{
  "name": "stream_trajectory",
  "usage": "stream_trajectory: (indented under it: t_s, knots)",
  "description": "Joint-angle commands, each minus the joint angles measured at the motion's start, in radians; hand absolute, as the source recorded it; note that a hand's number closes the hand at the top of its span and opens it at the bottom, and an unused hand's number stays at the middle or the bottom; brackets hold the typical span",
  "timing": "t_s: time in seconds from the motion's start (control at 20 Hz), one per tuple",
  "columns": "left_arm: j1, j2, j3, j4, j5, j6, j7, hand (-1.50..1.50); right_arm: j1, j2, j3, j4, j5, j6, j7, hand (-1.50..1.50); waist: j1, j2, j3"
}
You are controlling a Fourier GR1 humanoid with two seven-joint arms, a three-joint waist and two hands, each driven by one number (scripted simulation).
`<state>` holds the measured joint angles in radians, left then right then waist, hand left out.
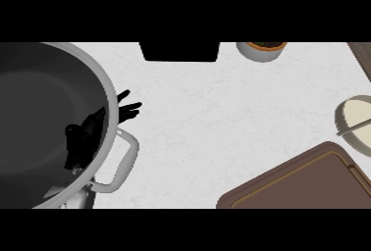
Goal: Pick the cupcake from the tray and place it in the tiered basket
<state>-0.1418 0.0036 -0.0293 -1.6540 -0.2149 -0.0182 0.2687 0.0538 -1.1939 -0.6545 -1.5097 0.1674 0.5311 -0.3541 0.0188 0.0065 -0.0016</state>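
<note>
The brown tray (304,184) lies at the lower right, cut off by the view's edge, and the part that shows is bare. No cupcake shows anywhere. A cream round basket (357,123) with a bar across its top sits at the right edge, half out of view. My left hand (98,128) is open at the left, fingers spread and pointing up to the right, overlapping the rim of a large grey pot. It holds nothing. My right hand is out of view.
A large dark grey pot (43,122) with a pale rim and a side handle (124,162) fills the left side. A black box (179,51) and a small potted plant (262,50) stand at the counter's back edge.
</note>
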Motion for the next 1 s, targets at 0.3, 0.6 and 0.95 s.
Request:
stream_trajectory:
  t_s: [0.3, 0.6, 0.95]
  knots:
    - [-0.021, -0.004, 0.002, 0.018, 0.009, 0.101, -0.151, 0.0, -0.221, 0.015, 0.242, 0.138, 0.161, -0.165, 0.023, 1.5, 0.018, 0.003, 0.001]
    - [0.0, -0.004, -0.04, 0.01, 0.004, 0.12, -0.137, 0.0, -0.331, 0.125, 0.29, 0.343, 0.089, -0.095, 0.109, -1.5, 0.034, 0.004, 0.0]
    - [0.028, -0.004, -0.073, 0.021, 0.009, 0.18, -0.155, 0.0, -0.469, 0.104, 0.282, 0.564, 0.029, 0.034, -0.002, -1.5, 0.005, 0.0, 0.001]
